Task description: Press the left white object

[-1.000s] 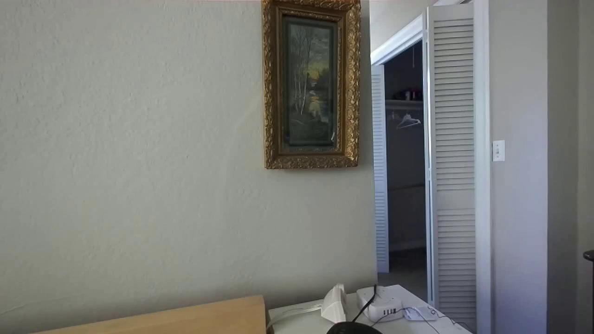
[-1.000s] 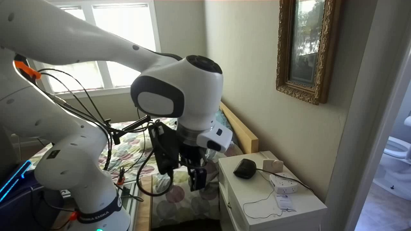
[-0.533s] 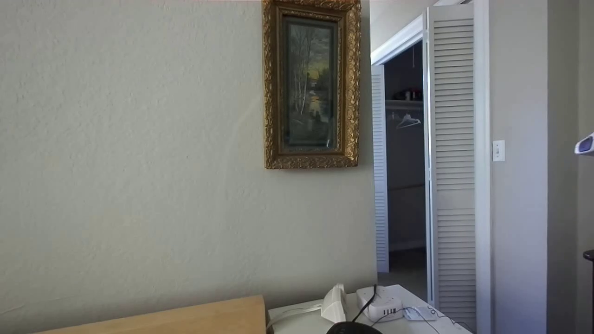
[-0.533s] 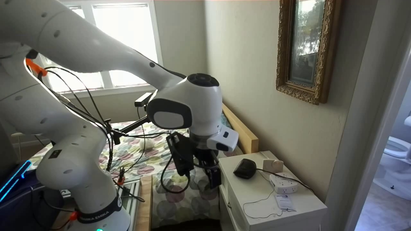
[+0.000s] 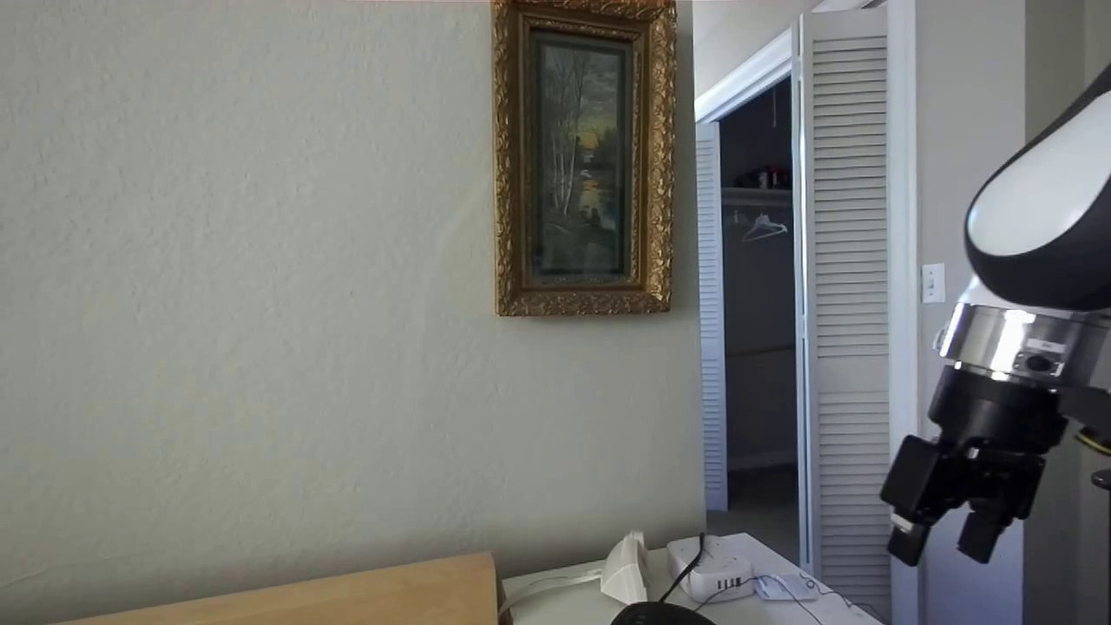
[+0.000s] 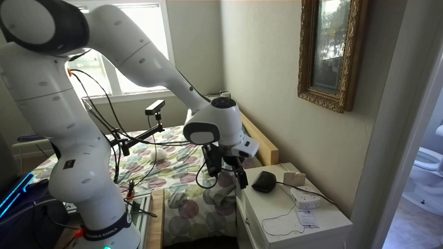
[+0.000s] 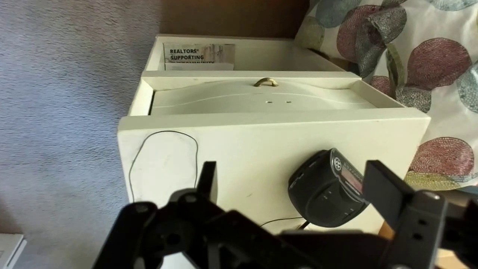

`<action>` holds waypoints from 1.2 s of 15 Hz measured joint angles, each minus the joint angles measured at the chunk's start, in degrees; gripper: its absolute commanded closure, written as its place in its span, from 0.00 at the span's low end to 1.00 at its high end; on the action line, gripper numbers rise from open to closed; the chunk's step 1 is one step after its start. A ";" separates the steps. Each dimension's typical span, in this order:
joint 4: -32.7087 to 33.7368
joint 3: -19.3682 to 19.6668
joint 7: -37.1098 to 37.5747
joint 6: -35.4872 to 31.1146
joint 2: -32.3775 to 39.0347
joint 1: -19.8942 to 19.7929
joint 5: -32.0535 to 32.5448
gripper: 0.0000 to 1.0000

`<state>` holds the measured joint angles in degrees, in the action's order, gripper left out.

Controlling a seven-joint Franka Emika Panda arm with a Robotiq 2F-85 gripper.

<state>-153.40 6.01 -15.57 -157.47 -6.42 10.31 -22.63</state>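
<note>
Stage judged as pre-contact, with the press not yet made: the gripper (image 7: 290, 172) is seen with jaws wide apart and nothing held, apart from the items on the table (image 7: 242, 157). Nearest, the clock (image 7: 325, 192) is framed between the jaws in the wrist view but not gripped. Farther in, an outlet block (image 6: 306, 198) and a card (image 6: 306, 218) are set on the same top. The target is taken to be the device (image 5: 623, 570), leftmost of the white items there in both exterior views, placed near the wall (image 5: 347, 260), just beside the outlet block; in the wrist view it is not made out. Left to do, by judgement: carriage past the clock, alignment with the device, then the press, perhaps with the jaws brought together first. Containers: at the table front, a flyer (image 7: 198, 54) is shown in an open compartment (image 7: 276, 58); the drawer (image 7: 224, 99) is seen by its front and handle (image 7: 266, 82) only, contents not known. Farthest, in the closet (image 5: 759, 295), a hanger (image 5: 764, 227) is hung below the shelf (image 5: 755, 195), on which dark items (image 5: 768, 178) are carried, too dim to be named.
</note>
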 measured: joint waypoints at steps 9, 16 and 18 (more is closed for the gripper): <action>18.85 -3.91 16.56 -11.91 20.43 0.43 -2.05 0.00; 31.74 -7.78 28.63 -13.57 32.38 0.11 1.13 0.00; 35.23 -10.06 29.84 -14.02 35.34 -0.84 0.97 0.00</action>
<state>-118.17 -4.04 14.28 -171.48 28.92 9.46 -21.66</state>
